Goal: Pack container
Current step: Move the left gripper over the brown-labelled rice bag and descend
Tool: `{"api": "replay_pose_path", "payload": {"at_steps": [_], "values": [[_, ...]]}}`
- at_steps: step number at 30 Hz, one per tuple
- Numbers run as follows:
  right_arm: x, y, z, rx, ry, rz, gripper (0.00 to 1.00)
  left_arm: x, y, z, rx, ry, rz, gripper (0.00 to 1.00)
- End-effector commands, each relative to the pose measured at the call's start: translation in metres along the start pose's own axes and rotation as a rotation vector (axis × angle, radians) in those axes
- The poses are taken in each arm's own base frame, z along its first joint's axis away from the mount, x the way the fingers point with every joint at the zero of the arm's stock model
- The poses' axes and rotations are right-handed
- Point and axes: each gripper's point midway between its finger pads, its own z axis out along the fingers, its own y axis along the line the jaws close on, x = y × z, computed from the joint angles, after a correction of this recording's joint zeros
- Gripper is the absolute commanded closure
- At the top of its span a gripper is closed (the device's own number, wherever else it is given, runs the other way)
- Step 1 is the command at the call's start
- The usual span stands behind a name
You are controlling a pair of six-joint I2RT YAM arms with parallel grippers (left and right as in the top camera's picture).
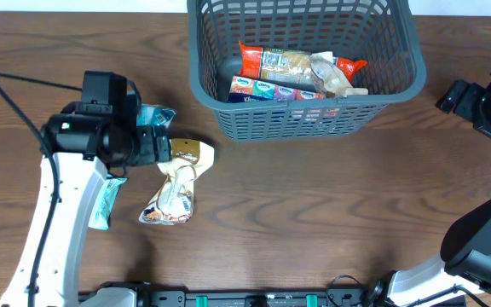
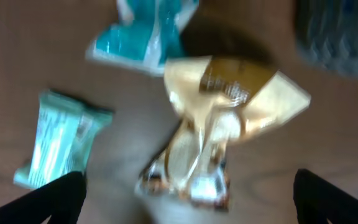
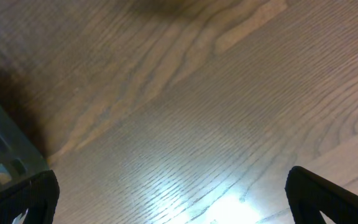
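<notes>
The dark grey lattice container point(image 1: 314, 115) stands at the back middle and holds several snack packets, among them a red one point(image 1: 271, 61). Its corner shows in the right wrist view point(image 3: 5, 155). A tan and gold crumpled packet point(image 1: 177, 183) lies on the table left of centre, also seen blurred in the left wrist view point(image 2: 216, 124). My left gripper point(image 2: 188, 199) is open and empty, well above and beside that packet. A teal packet point(image 1: 156, 115) and a pale green bar point(image 1: 105, 205) lie near it. My right gripper point(image 3: 173, 193) is open over bare wood at the far right.
The teal packet point(image 2: 145, 31) and the green bar point(image 2: 61, 140) flank the gold packet in the left wrist view. The left arm's black cable loops at the far left point(image 1: 15, 94). The right arm body sits at the right edge point(image 1: 484, 102).
</notes>
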Motion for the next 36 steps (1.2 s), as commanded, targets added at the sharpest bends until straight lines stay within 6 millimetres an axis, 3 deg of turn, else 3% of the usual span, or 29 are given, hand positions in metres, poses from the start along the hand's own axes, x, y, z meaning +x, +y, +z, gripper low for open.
{"api": "replay_pose_path", "payload": {"at_steps": [1, 5, 12, 17, 26, 36], "values": [[0.001, -0.002, 0.003, -0.001, 0.008, -0.006, 0.01, -0.003, 0.0, 0.003, -0.031, -0.029, 0.035, 0.01], [0.001, -0.002, 0.003, 0.0, 0.007, -0.006, 0.01, 0.009, -0.004, 0.016, -0.051, -0.004, 0.081, 0.01], [0.003, -0.002, 0.003, 0.0, 0.013, -0.014, 0.01, 0.055, -0.015, 0.057, -0.05, 0.1, 0.132, 0.01], [0.004, -0.002, 0.003, 0.0, 0.018, -0.018, 0.01, 0.076, -0.018, 0.08, -0.017, 0.136, 0.142, 0.01], [0.005, -0.001, 0.003, -0.01, 0.024, -0.04, 0.01, 0.075, -0.02, 0.1, -0.009, 0.133, 0.146, 0.01], [0.006, -0.001, 0.003, -0.01, 0.028, -0.044, 0.01, 0.081, -0.021, 0.144, -0.014, 0.223, 0.149, 0.01]]}}
